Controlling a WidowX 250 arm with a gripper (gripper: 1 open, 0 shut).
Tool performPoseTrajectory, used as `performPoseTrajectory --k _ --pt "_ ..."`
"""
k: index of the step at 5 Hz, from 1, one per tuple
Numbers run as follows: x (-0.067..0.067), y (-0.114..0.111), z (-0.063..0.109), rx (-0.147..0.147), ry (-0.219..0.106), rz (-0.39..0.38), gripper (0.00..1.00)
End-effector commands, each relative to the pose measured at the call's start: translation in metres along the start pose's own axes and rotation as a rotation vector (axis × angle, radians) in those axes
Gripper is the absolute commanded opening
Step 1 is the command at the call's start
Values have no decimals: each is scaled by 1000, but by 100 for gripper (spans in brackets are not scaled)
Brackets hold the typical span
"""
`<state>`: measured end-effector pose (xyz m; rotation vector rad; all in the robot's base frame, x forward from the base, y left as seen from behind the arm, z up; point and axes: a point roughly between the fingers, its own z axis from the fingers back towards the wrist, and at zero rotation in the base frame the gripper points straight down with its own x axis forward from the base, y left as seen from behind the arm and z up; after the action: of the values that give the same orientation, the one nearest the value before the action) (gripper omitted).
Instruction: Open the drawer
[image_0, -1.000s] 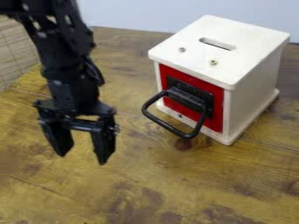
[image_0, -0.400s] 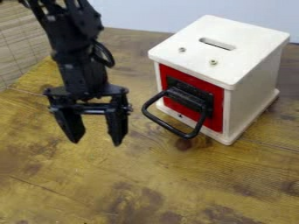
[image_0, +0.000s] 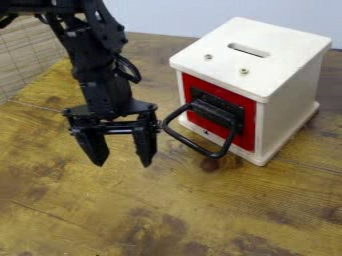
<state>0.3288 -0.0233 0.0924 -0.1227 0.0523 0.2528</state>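
1. Camera view, nearest: worn wooden counter (image_0: 201, 215), bare in front.
2. Left of middle: black tool (image_0: 119, 150) pointing down, released, fingers spread wide, gripping nothing, just beside the loop handle (image_0: 201, 128) but apart from it.
3. Farther right: red drawer (image_0: 221, 112) fully pushed inside white box (image_0: 287, 85), slot on top.
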Motion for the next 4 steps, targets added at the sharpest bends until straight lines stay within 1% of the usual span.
performPoseTrajectory --k 1,2,4 --pt "-7 -9 13 -18 -29 -11 100" --pt "-11 -10 18 -28 -32 -2 100" --pt "-3 12 12 -40 -29 64 100"
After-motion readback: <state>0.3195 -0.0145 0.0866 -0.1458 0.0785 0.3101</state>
